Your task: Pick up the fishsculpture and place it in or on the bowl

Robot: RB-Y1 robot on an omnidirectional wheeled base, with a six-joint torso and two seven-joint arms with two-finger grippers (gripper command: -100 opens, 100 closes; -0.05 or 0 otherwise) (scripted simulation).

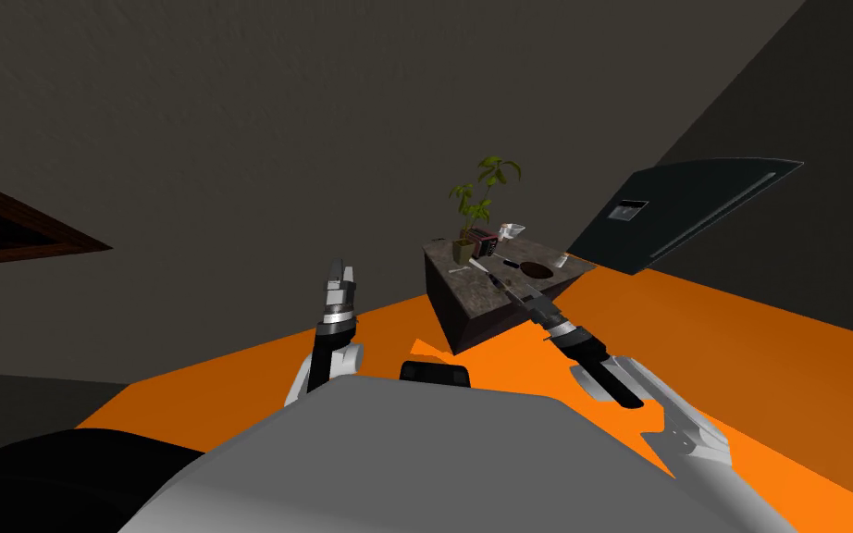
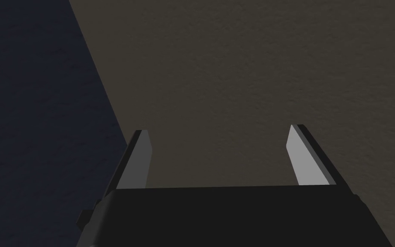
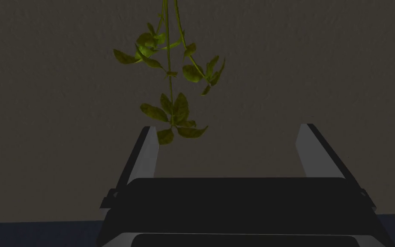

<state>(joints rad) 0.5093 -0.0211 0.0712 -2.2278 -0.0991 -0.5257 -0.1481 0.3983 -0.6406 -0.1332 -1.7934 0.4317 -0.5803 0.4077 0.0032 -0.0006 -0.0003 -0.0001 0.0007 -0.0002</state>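
Left gripper [image 2: 219, 128] and right gripper [image 3: 227, 126] fingers gape empty; we should dip the right beneath the plant [image 3: 173, 107].

No readable text, labels, brands, numbers or signs anywhere.

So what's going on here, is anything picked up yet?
Nothing is held yet. The right gripper is stretched out at a small dark table, fingers open, facing the potted plant that stands on it. A dark round bowl sits on the tabletop beside that arm, along with small white items too tiny to identify. The left gripper is raised away from the table, also open.
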